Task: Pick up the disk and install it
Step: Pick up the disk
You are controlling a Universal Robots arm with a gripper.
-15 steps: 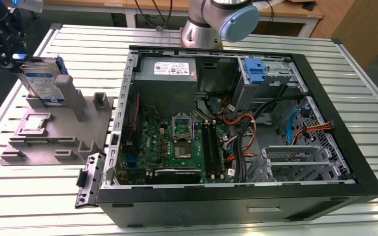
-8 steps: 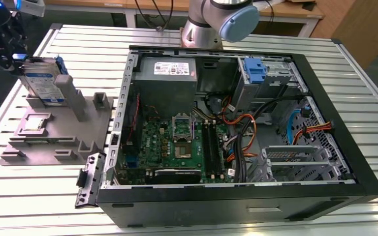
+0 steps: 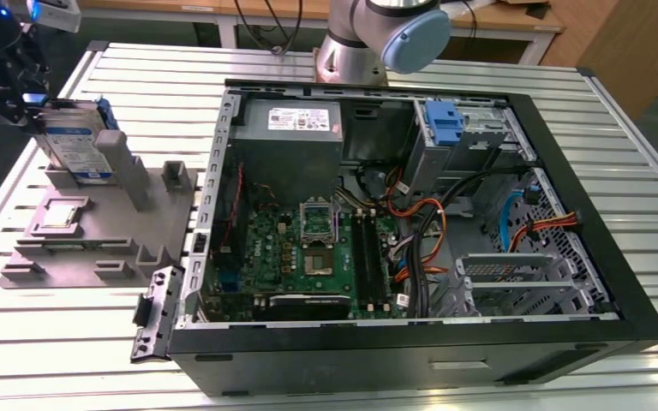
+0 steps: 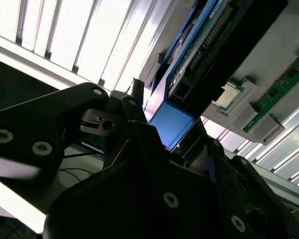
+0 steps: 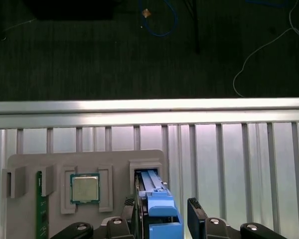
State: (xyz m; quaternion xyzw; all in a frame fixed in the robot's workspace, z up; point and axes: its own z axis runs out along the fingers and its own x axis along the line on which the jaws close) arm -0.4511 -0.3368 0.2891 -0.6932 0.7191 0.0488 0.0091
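Gripper (image 5: 165, 205) spread, straddling disk (image 5: 158, 219), gap at one finger, no clamp yet | disk upright in grey fixture (image 3: 89, 231), 10 o'clock of PC case (image 3: 421, 347), exterior view | judged: pick barely begun, install undone

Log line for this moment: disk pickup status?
end effector: open, straddling disk | disk: standing in grey fixture slot | stage: not yet lifted
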